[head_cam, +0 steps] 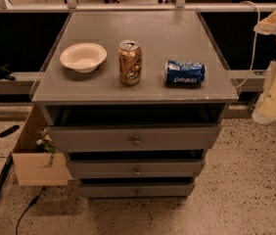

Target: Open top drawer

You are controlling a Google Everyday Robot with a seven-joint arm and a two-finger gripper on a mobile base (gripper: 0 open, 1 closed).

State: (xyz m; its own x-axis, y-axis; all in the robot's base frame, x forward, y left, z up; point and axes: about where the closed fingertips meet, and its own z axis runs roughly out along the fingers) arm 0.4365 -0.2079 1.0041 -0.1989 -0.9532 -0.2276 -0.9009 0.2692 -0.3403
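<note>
The top drawer (134, 138) is the widest grey front panel, just under the grey cabinet top (133, 33). It has a small round metal knob (136, 141) at its centre. It stands out a little from the cabinet, with a dark gap above its front. My gripper (275, 89) is on the pale arm at the right edge of the view, well above the cabinet top and well to the right of the drawer, touching nothing.
Two narrower grey drawers (137, 168) sit below. On the cabinet top are a white bowl (83, 57), an upright gold can (130, 62) and a Pepsi can (184, 73) on its side. A cardboard box (33, 160) stands on the floor at the left side. Cables lie on the speckled floor (245, 190).
</note>
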